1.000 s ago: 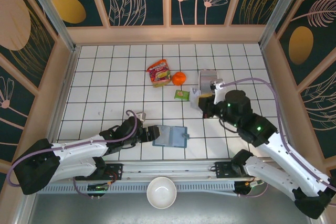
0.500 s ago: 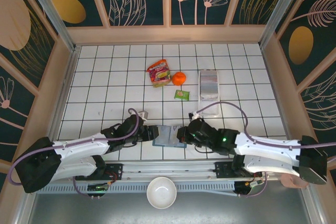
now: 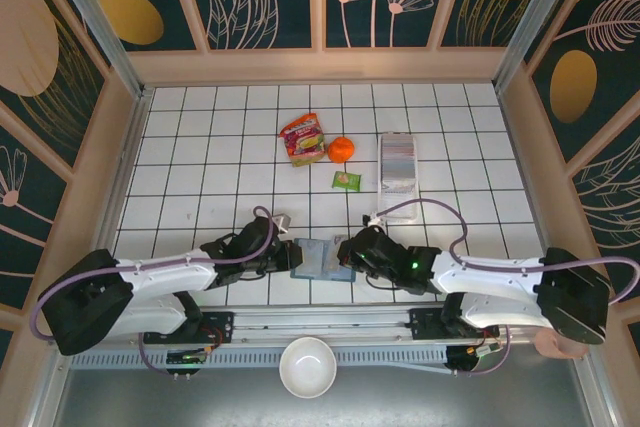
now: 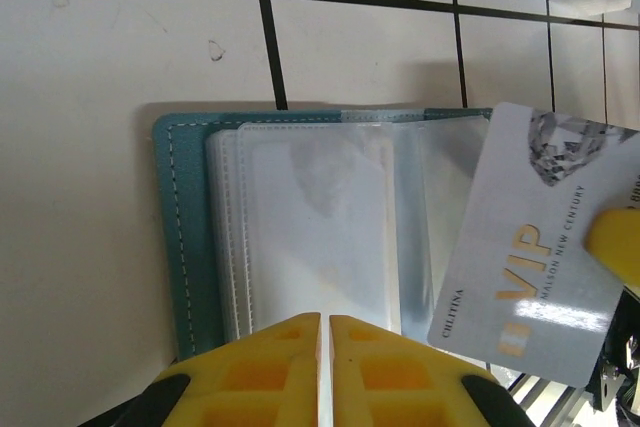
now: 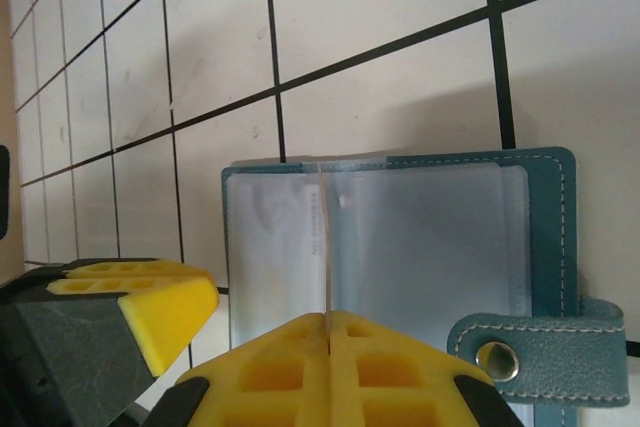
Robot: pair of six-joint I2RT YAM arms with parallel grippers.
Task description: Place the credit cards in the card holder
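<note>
Teal card holder [image 3: 318, 259], lying open and flat on the white tiled surface [image 3: 200, 147] close to its near edge, between the two arms. The paler inner face carries clear plastic sleeves [image 4: 310, 227]. A snap tab [image 5: 540, 345] with a metal stud lies midway along one edge.

Left end effector [image 4: 325, 332]: yellow fingers drawn together to a thin slit at the holder's edge, over the sleeves. Whether a sleeve is pinched between them cannot be told.

Right end effector [image 5: 328, 332]: fingers closed on a silver-grey VIP card [image 4: 525, 277] with gold lettering. In the left wrist view the card lies tilted over the side of the holder away from the left arm, overlapping the sleeves. In the right wrist view it appears edge-on, a thin line rising from between the fingers across the middle of the holder.

Farther back on the surface, well apart from the holder:
- a long clear tray [image 3: 397, 162] with a grey stack inside
- a small green packet [image 3: 347, 181] near the tray
- an orange [image 3: 341, 150]
- a red snack packet [image 3: 303, 139] just beside the orange

A white bowl [image 3: 307, 367] sits beyond the surface's near edge, between the arm bases.
</note>
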